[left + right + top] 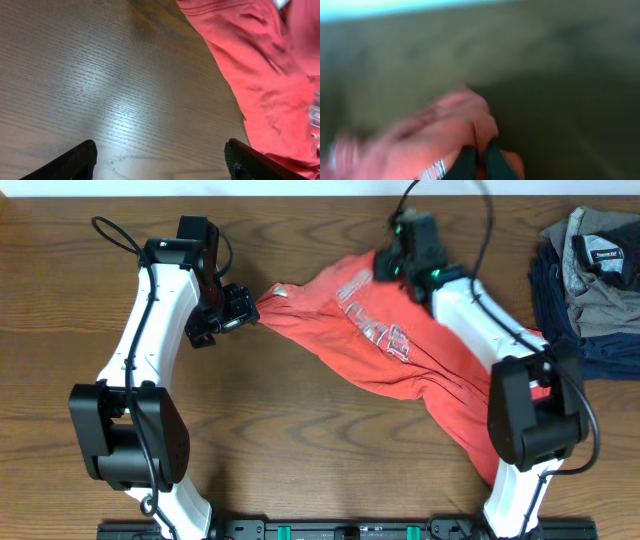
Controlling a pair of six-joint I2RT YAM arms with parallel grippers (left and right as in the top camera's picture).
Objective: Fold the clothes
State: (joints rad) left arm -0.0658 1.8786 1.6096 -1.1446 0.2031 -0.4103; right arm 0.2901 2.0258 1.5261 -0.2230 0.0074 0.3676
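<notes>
Two grippers flanked the T-shirt (400, 350), which lay rumpled and slanting across the tabletop (300, 440). The left gripper (160, 148) gaped wide over bare wood just beside the cloth's edge. The right gripper (479, 152), badly blurred, seemed pinched narrow on a raised fold of the fabric.

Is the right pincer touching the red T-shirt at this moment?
Touching. The right wrist view, though blurred, shows the right pincer shut on a raised fold of the red T-shirt.
</notes>
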